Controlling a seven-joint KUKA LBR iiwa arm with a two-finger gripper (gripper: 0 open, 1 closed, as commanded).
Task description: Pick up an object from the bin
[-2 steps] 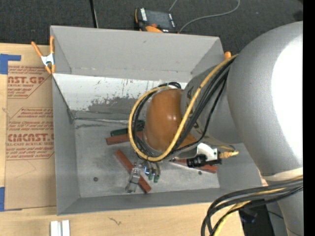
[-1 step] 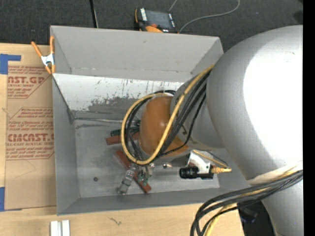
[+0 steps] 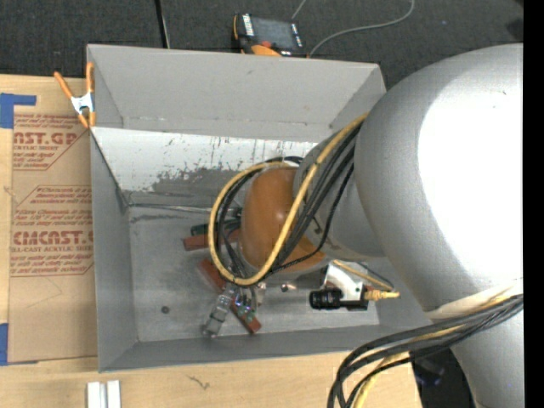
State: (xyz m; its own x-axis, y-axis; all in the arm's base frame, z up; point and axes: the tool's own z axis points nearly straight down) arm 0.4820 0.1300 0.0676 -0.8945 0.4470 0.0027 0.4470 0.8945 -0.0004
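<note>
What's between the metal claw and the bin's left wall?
In the camera view, bare grey floor, save one small dark speck, separates the gripper from the left wall.

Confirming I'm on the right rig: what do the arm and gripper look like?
The arm is a bulky, rounded silver-grey shell. An orange-brown dome cover caps its wrist, ringed by looping yellow and black cables. Beside it sits a small black-and-white fitting. The gripper is small, grey metal.
</note>
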